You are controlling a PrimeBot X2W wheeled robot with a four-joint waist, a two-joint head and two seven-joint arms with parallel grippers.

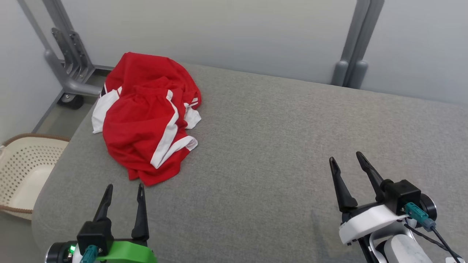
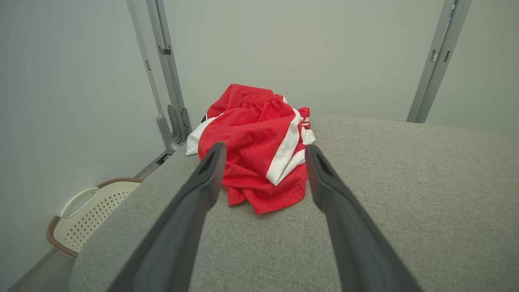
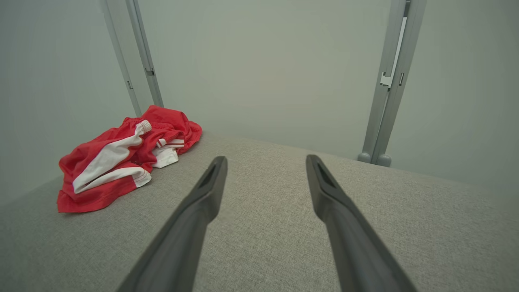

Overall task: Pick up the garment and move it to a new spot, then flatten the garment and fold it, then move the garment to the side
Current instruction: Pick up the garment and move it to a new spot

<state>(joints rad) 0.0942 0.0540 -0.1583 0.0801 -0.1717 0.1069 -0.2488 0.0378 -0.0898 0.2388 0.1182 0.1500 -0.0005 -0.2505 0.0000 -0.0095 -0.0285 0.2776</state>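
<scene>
At the lower left of the head view, the left tool [image 1: 124, 186] is sitting wide open. Its two dark fingers are pointing up, and it is holding nothing. At the lower right, the right tool [image 1: 345, 156] is sitting wide open too, and it is also holding nothing. Both are hanging over the grey counter [image 1: 278, 146].

Just past the tips of the left tool, the red garment [image 1: 146, 117] with white stripes is lying in a crumpled heap on the upper left part of the counter. Nothing is touching it. In the left wrist view it is showing between the two fingers. In the right wrist view it is lying off to the left, well apart from the right tool.

At the left edge, a cream basket [image 1: 22, 164] with little holes is sitting on the floor beside the counter. Farther back, grey metal posts [image 1: 73, 65] are standing against a pale wall [image 1: 237, 33].
</scene>
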